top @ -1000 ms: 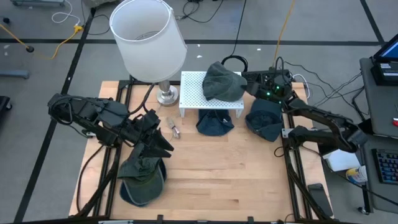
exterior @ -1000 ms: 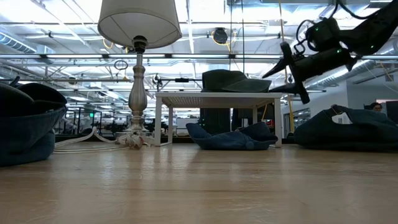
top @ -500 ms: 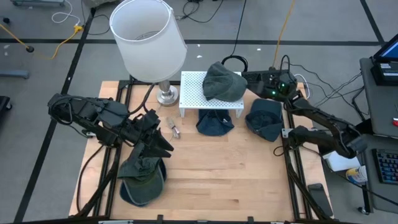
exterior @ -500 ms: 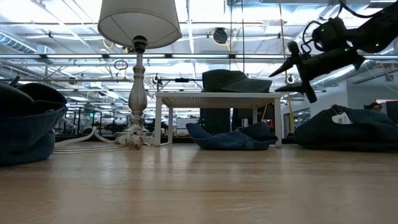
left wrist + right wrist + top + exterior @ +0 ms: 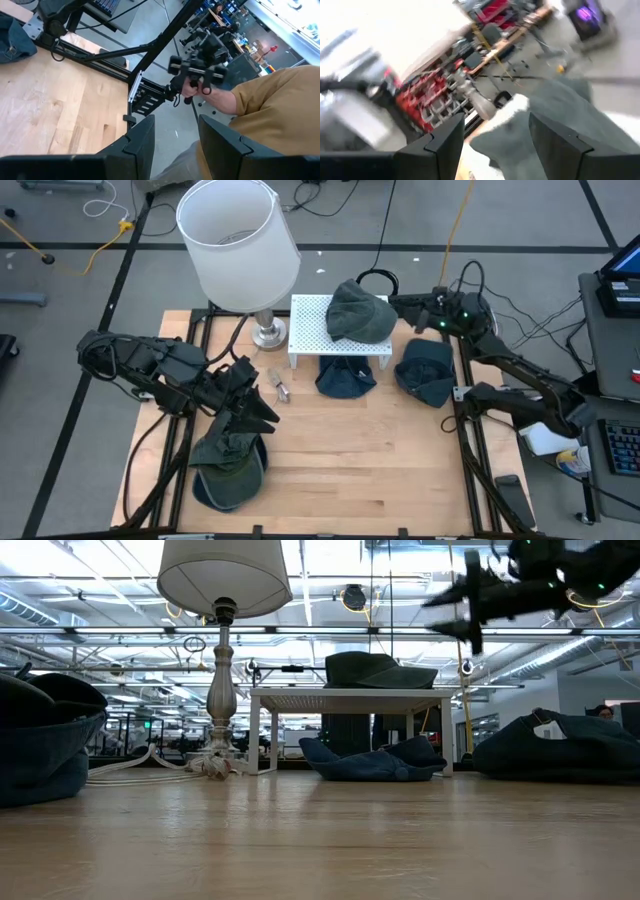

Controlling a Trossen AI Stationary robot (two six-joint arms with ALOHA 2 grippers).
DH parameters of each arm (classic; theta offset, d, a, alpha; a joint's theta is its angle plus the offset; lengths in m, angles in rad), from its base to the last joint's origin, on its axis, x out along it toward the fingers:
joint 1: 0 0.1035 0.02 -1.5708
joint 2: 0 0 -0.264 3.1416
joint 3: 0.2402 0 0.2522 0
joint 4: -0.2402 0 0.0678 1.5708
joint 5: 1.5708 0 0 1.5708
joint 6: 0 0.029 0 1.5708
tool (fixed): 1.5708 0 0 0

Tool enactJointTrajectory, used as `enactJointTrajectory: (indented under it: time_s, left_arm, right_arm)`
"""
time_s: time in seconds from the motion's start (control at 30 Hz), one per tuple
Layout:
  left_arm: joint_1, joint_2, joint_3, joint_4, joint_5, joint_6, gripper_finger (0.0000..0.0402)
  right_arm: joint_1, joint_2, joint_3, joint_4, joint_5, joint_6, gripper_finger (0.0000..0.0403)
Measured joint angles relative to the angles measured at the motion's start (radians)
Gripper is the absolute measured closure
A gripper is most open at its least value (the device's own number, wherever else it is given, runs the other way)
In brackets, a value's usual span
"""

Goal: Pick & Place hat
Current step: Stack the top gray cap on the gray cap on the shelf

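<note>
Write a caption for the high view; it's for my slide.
Right gripper open beside the hat on the rack; left gripper waits above another hat.

five hats, one lamp, one stand

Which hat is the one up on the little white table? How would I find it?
Look for the big white lamp at the back of the wooden table. Right beside it stands a small white perforated stand, and the grey-green hat lies on top. It is the only raised hat; the others lie down on the wood.
</note>
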Motion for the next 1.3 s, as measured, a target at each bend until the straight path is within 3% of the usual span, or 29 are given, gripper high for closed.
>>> enactJointTrajectory:
  time_s: [0.1, 0.43, 0.7, 1.03, 1.3]
  left_arm:
    - [0.000, 0.000, 0.000, 0.000, 0.000, 0.001, 0.0247]
    - [0.001, 0.000, 0.000, 0.000, 0.025, 0.001, 0.0247]
    - [0.001, 0.000, 0.000, 0.000, 0.030, 0.022, 0.0247]
    - [0.001, 0.000, 0.000, 0.000, 0.024, 0.017, 0.0247]
    - [0.000, 0.000, 0.000, 0.000, 0.024, -0.001, 0.0247]
  right_arm:
    - [0.057, 0.059, 0.107, -0.061, 0.019, -0.149, 0.0188]
    - [0.181, 0.348, 0.541, -0.625, 0.022, -0.543, 0.0188]
    - [0.266, 0.567, 0.820, -0.850, 0.023, -0.792, 0.0188]
    - [0.337, 0.735, 0.888, -0.908, 0.075, -0.814, 0.0188]
    - [0.353, 0.741, 0.888, -1.102, 0.080, -0.808, 0.0188]
